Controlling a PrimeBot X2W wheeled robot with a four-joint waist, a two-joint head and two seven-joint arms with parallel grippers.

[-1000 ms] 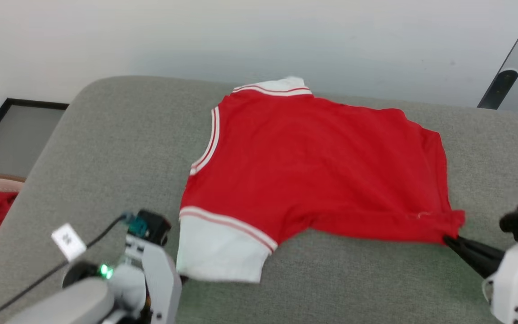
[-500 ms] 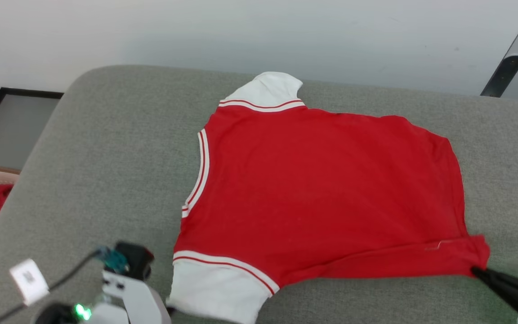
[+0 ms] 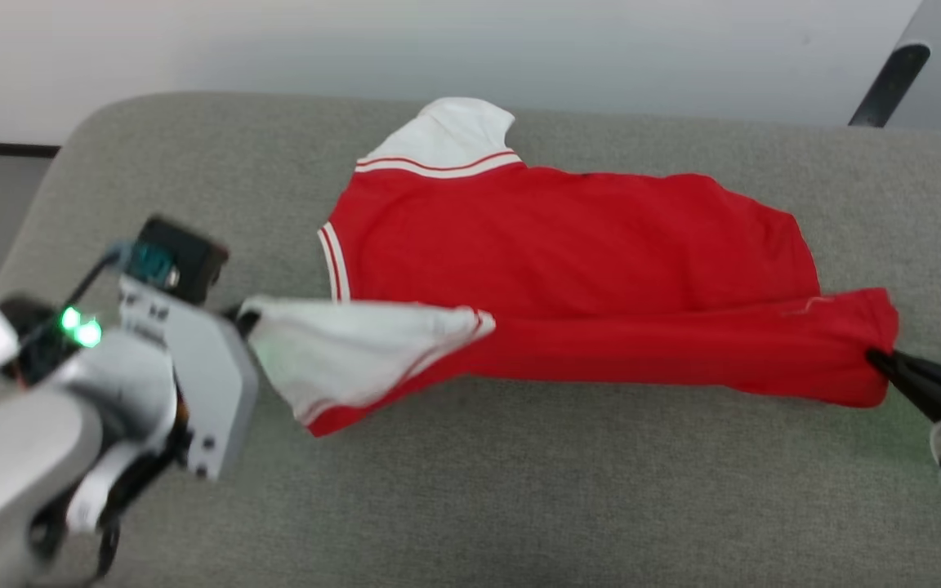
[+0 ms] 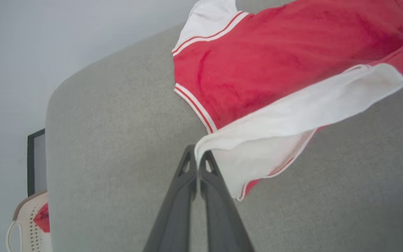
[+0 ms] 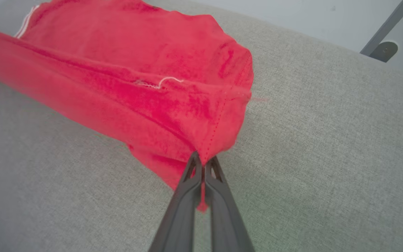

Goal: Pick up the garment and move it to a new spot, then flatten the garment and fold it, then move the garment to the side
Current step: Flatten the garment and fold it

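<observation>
The garment [image 3: 568, 245], a red shirt with white short sleeves and red-white striped trim, lies on a grey cushioned surface [image 3: 519, 506]. Its near edge is raised off the surface as a long taut band. My left gripper [image 3: 243, 317] is shut on the near white sleeve [image 3: 340, 347]; in the left wrist view its fingertips [image 4: 198, 157] pinch the sleeve's corner [image 4: 292, 122]. At the right, my right gripper [image 3: 875, 357] is shut on the red hem corner [image 3: 854, 359]; the right wrist view has the hem [image 5: 173, 105] clamped between the closed fingers [image 5: 201, 164].
A pale wall [image 3: 438, 41] runs behind the surface. A dark metal leg [image 3: 883, 82] stands at the back right. In the left wrist view a perforated basket [image 4: 26, 224] with red cloth inside sits beyond the surface's left edge.
The left gripper has lifted its end of the garment's near edge higher, and both grippers have carried the edge toward the far side. The near sleeve now hangs in the air. The head view has also shifted.
</observation>
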